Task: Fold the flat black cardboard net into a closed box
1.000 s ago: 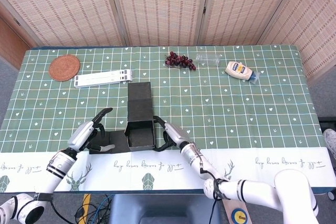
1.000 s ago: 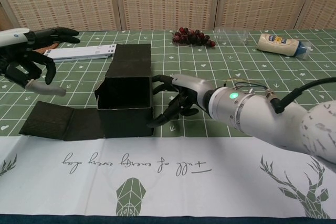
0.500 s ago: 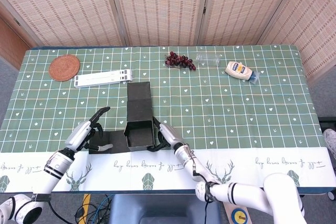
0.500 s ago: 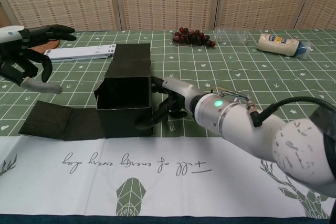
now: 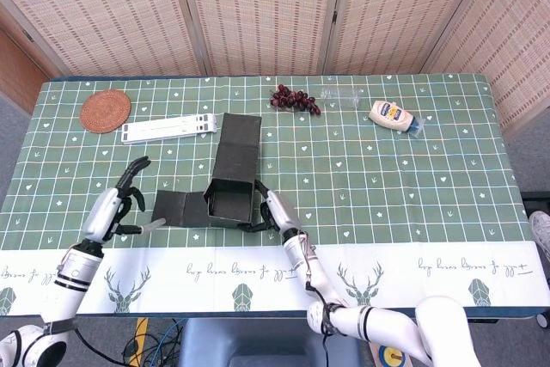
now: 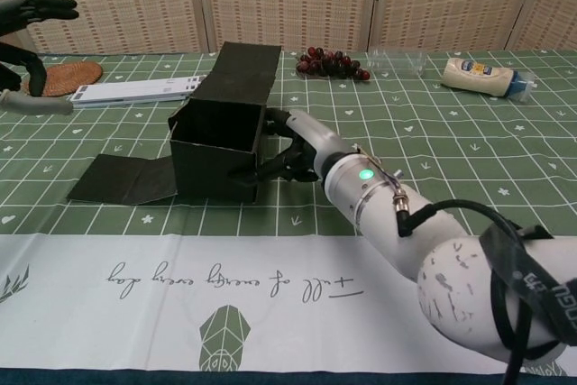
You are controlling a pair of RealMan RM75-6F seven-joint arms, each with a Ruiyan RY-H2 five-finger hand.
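Your right hand presses the box side at frame middle. Your left hand, open and empty, moves away from the flat flap.

A woven folding screen stood behind the table, which wore a green patterned tablecloth.

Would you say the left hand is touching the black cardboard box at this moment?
Apart. The head view shows the left hand open over the tablecloth, with green cloth visible between its fingers and the flat flap of the black cardboard box.
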